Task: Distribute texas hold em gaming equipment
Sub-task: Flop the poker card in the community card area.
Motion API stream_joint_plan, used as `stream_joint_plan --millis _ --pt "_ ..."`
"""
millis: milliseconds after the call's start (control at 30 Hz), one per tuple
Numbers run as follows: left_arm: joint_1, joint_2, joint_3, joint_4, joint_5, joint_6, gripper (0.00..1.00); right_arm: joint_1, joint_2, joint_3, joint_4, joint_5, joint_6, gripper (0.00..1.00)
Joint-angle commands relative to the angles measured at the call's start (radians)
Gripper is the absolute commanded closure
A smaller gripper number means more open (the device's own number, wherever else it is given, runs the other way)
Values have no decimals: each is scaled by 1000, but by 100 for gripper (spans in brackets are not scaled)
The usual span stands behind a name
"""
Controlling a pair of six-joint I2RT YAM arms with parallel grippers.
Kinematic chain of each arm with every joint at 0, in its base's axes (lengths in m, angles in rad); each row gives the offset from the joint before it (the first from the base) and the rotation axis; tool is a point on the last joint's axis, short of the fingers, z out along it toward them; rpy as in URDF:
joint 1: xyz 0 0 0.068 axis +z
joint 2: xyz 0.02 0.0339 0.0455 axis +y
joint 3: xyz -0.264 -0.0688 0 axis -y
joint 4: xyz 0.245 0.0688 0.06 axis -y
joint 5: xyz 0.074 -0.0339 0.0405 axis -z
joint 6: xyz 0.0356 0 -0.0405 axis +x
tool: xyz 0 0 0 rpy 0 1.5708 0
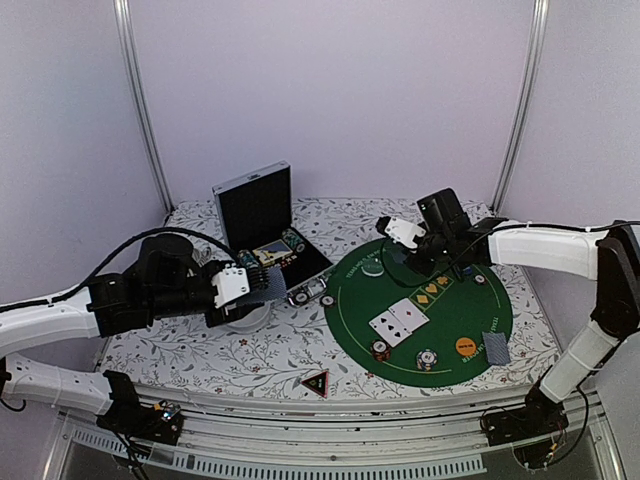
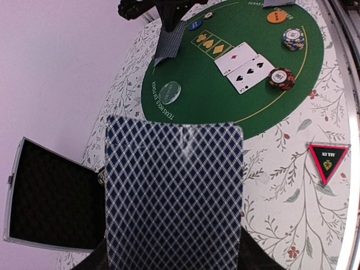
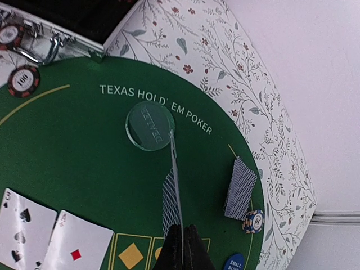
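Mat (image 1: 500, 300): round and green, laid on the flowered desk (image 1: 200, 350); every place below is given from it.
Deck (image 2: 174, 197): held just off the mat's left rim, above the desk, with its patterned back up. Its long axis runs out from the left fingers toward the mat.
Left fingers (image 1: 248, 285): clamped on the deck's near end, as seen from above.
Card (image 3: 169, 205): held on edge over the far part of the mat. Its long axis is in line with the right fingers, and its free end points down at the mat beside the clear disc (image 3: 150, 125).
Right fingers (image 3: 196, 256): pressed together on the card's end.
Face-up cards (image 1: 398, 322): two are laid touching, side by side, near the mat's middle, with their long axes parallel.
Face-down card (image 1: 497, 348): laid flat just inside the mat's right rim.
Chips (image 1: 427, 358): two short stacks are set on the mat's near part.
Orange disc (image 1: 465, 346): placed between the right stack and the face-down card.
Triangle (image 1: 316, 383): laid on the desk, off the mat's near-left rim.
Case (image 1: 255, 205): stood open beyond the mat's far-left rim.
Hidden: the left fingers are covered by the deck in the left wrist view. The deck's near end is cut off there, and its thickness cannot be told. The blue disc (image 3: 233, 262) is cut by the frame edge in the right wrist view.
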Motion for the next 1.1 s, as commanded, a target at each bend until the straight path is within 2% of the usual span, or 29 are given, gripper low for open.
stream_joint_plan --millis 0,100,333,533,767,1067 --pt "-2 -21 -2 17 18 3 47 -1 80 -44 182 106 -207 98" --pt "-2 -24 -2 17 17 4 46 -1 110 -101 235 121 -310 98" --pt "-2 -20 -3 17 16 3 47 -1 109 -221 189 119 -440 98" --pt "-2 -16 -3 16 16 5 47 -1 82 -251 43 -21 -472 98" --pt "-2 -18 -3 17 15 4 46 -24 86 -256 -37 -50 -494 98" --pt "-1 -23 -5 17 13 5 47 -54 53 -244 -50 -53 -512 98"
